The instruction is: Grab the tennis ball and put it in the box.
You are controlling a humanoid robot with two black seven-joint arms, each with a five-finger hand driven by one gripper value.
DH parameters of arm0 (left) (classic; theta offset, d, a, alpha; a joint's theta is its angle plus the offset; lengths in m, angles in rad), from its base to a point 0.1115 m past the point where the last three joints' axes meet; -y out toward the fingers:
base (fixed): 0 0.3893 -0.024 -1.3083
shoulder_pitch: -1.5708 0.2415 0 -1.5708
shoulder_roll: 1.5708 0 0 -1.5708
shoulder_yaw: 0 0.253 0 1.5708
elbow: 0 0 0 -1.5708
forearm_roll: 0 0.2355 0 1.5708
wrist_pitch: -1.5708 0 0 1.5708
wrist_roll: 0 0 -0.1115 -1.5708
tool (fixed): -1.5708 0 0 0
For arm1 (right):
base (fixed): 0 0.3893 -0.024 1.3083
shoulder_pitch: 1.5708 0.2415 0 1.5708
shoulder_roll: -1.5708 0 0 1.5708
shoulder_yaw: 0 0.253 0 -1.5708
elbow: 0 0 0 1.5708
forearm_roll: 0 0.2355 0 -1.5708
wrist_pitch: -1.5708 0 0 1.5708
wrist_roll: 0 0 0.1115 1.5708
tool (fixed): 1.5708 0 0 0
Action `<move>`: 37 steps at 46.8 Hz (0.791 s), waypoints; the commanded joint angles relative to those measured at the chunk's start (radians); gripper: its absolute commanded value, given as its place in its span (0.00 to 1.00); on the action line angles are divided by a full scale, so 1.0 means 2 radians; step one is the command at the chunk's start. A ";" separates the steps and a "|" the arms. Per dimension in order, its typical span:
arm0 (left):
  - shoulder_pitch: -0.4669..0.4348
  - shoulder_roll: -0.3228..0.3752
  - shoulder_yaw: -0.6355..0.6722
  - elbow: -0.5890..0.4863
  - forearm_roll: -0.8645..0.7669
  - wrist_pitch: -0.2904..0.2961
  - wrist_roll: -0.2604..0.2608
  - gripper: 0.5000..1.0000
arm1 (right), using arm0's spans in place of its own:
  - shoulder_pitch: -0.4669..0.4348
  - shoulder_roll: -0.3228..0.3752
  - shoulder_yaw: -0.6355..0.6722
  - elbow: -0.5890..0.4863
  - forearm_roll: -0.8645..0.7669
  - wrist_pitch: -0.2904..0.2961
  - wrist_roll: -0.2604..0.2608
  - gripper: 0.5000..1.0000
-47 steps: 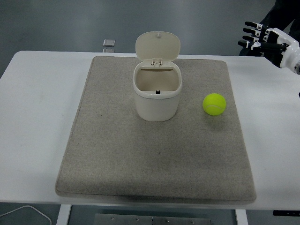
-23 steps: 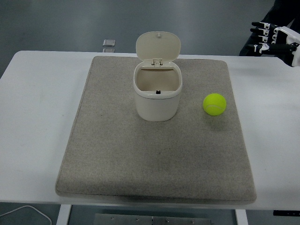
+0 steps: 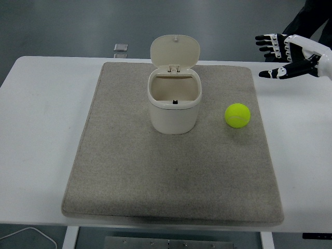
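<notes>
A yellow-green tennis ball (image 3: 237, 115) lies on the grey mat (image 3: 129, 171), to the right of the box. The box (image 3: 174, 106) is a cream bin with its hinged lid (image 3: 175, 50) standing open at the back. My right hand (image 3: 277, 57) hovers at the upper right, above and behind the ball, well apart from it. Its fingers (image 3: 267, 44) are spread, the thumb held below them, and it holds nothing. The left arm is out of view.
The mat covers most of the white table (image 3: 36, 119). A small grey square object (image 3: 121, 47) lies at the table's far edge, left of the lid. A white cable (image 3: 31, 233) shows below the near edge at the left.
The right hand has come back in from the right edge toward the left and a little lower, and its fingers and thumb have spread wider. Ball and box have not moved.
</notes>
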 commanded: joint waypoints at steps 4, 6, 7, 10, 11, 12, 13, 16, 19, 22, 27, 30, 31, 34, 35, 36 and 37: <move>0.000 0.000 0.000 0.000 0.000 0.000 0.000 0.98 | -0.004 0.001 -0.001 0.004 -0.050 0.010 0.017 0.87; 0.000 0.000 0.000 0.000 0.000 0.000 0.000 0.98 | -0.008 0.001 -0.001 0.007 -0.062 0.010 0.018 0.87; 0.000 0.000 0.000 0.000 0.000 0.000 0.000 0.98 | -0.010 0.001 -0.001 0.009 -0.067 0.010 0.018 0.87; 0.000 0.000 0.000 0.000 0.000 0.000 0.000 0.98 | -0.013 0.002 -0.001 0.017 -0.084 0.010 0.018 0.87; 0.000 0.000 0.000 0.000 0.000 0.000 0.000 0.98 | -0.013 0.002 -0.001 0.018 -0.091 0.010 0.019 0.87; 0.000 0.000 0.000 0.000 0.000 0.000 0.000 0.98 | -0.013 0.002 -0.001 0.020 -0.097 0.010 0.019 0.87; 0.000 0.000 0.000 0.000 0.000 0.000 0.000 0.98 | -0.014 0.003 -0.001 0.021 -0.104 0.010 0.019 0.87; 0.000 0.000 0.000 0.000 0.000 0.000 0.000 0.98 | -0.017 0.007 -0.002 0.023 -0.124 0.010 0.019 0.87; 0.000 0.000 0.000 0.000 0.000 0.000 0.000 0.98 | -0.020 0.011 -0.002 0.023 -0.142 0.009 0.019 0.87; 0.000 0.000 0.000 0.000 0.000 0.000 0.000 0.98 | -0.022 0.018 -0.002 0.023 -0.164 0.004 0.019 0.87; 0.000 0.000 0.000 0.000 0.000 0.000 0.000 0.98 | -0.027 0.024 -0.002 0.023 -0.184 0.002 0.019 0.86; 0.000 0.000 0.000 0.000 0.000 0.000 0.000 0.98 | -0.032 0.031 -0.002 0.022 -0.196 0.000 0.019 0.86; 0.000 0.000 0.000 0.000 0.000 0.000 0.000 0.98 | -0.033 0.034 -0.002 0.022 -0.201 -0.004 0.019 0.86; 0.000 0.000 0.000 0.000 0.000 0.000 0.000 0.98 | -0.040 0.038 -0.002 0.019 -0.217 -0.018 0.019 0.86; 0.000 0.000 0.000 0.000 0.000 0.000 0.000 0.98 | -0.043 0.041 -0.002 0.018 -0.221 -0.024 0.018 0.86; 0.000 0.000 0.000 0.000 0.000 0.000 0.000 0.98 | -0.046 0.041 -0.003 0.017 -0.225 -0.028 0.018 0.86; 0.000 0.000 0.000 0.000 0.000 0.000 0.000 0.98 | -0.048 0.043 -0.003 0.017 -0.230 -0.033 0.018 0.86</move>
